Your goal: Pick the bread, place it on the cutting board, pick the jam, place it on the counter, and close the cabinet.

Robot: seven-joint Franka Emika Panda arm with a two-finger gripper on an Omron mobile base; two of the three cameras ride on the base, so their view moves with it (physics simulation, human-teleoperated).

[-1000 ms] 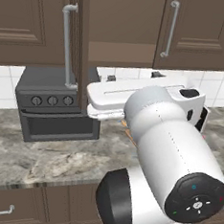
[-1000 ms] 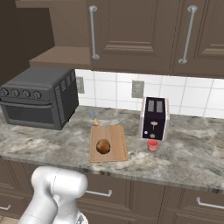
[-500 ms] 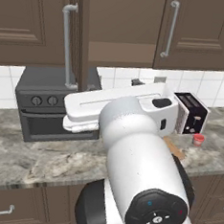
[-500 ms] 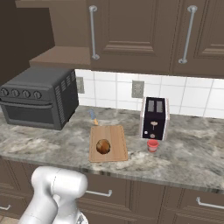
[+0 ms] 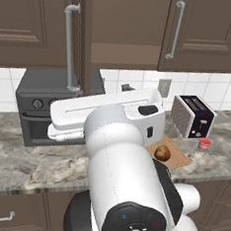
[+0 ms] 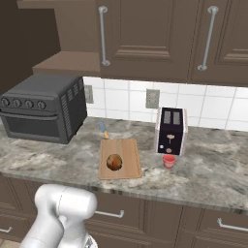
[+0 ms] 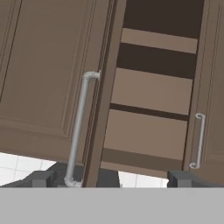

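Observation:
The bread (image 6: 115, 162) lies on the cutting board (image 6: 121, 169); from the left I see the same bread (image 5: 162, 153) on the board (image 5: 179, 160). The jam (image 6: 169, 161) stands on the counter (image 6: 208, 174) in front of the toaster, and it also shows as the jam (image 5: 204, 143) at the right. The cabinet (image 7: 148, 92) stands open, its left door (image 7: 103, 109) edge-on with a silver bar handle (image 7: 78, 127), shelves bare. My gripper (image 7: 111, 179) is open, holds nothing and faces this opening from below. In the left base view that door (image 5: 85, 35) swings out above my arm.
A black toaster oven (image 6: 43, 106) sits under the open cabinet. A toaster (image 6: 170, 131) stands right of the board. A small orange-handled tool (image 6: 103, 130) lies behind the board. Shut cabinet doors (image 6: 145, 34) line the wall to the right. Drawers run below the counter.
My arm has swung left in the left base view, uncovering the toaster, board, bread and jam. The right base view is unchanged.

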